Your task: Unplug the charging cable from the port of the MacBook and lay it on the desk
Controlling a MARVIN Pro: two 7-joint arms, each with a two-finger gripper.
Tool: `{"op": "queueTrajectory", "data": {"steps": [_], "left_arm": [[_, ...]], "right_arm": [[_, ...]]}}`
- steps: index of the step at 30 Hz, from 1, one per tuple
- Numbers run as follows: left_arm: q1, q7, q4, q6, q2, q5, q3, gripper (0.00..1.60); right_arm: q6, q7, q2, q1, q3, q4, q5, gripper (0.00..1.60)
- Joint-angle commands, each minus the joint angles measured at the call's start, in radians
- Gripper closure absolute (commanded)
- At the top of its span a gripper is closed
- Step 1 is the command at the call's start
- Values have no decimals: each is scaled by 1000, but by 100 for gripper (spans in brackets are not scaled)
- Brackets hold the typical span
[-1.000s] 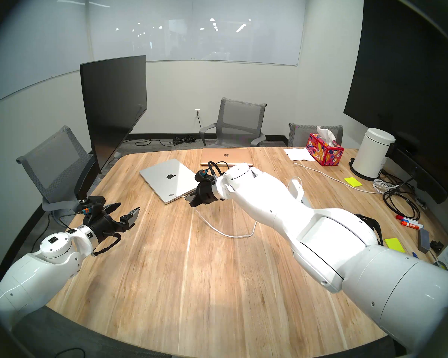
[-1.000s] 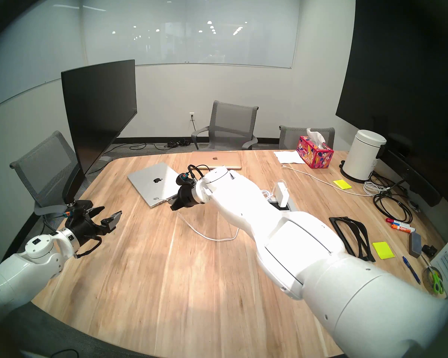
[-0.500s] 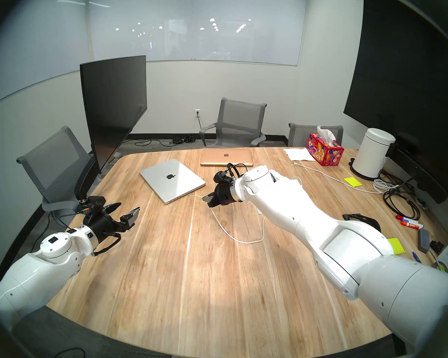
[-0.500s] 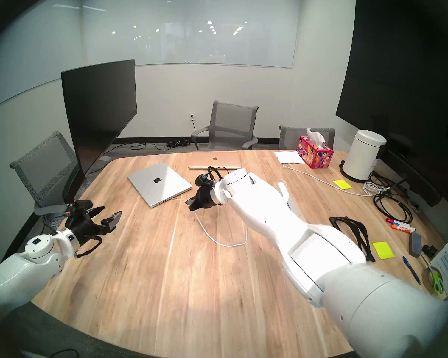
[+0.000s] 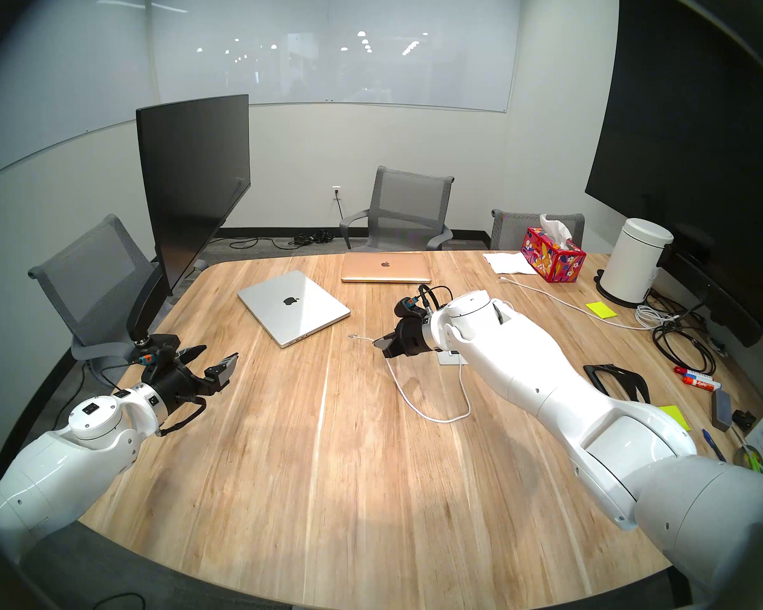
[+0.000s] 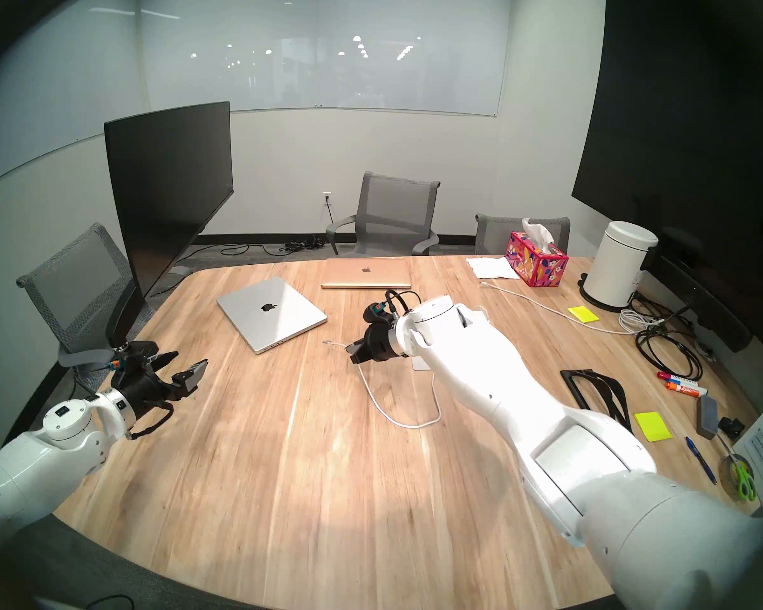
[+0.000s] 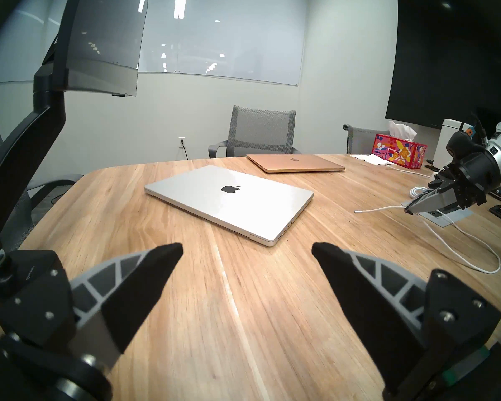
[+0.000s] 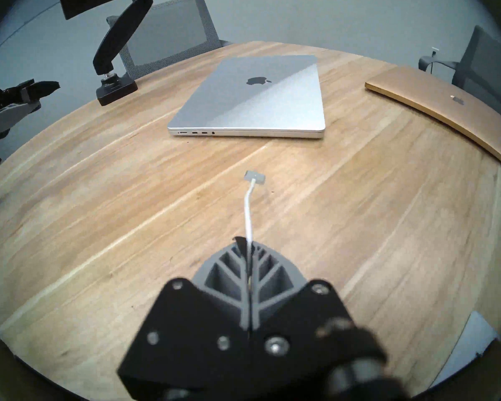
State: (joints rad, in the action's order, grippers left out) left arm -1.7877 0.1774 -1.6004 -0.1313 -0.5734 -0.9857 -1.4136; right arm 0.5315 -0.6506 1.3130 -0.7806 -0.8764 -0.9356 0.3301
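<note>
Charging cable [image 8: 248, 215] pinched — right end effector [image 8: 248, 247], tilted down

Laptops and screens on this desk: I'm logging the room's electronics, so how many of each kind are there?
Silver MacBook: 1
Rose-gold laptop: 1
Monitor on an arm: 1
Large wall screen: 1
Total: 4

The desk [image 5: 309, 442] is light wood-grain with a soft sheen. The MacBook [image 5: 292, 307] looks like smooth matt silver metal; the charging cable [image 5: 432, 413] is smooth white plastic
</note>
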Motion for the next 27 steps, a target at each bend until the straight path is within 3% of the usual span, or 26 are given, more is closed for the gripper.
{"op": "queueTrajectory", "data": {"steps": [1, 20, 27], "left_arm": [[6, 0, -10, -8, 4, 0, -9, 0], [6, 0, -11, -9, 4, 0, -9, 0], [5, 0, -12, -10, 4, 0, -10, 0]], "right_arm": [[24, 15, -82, -43, -44, -117, 18, 160], [114, 68, -232, -239, -157, -372, 72, 160], [137, 111, -260, -308, -199, -445, 86, 160]]}}
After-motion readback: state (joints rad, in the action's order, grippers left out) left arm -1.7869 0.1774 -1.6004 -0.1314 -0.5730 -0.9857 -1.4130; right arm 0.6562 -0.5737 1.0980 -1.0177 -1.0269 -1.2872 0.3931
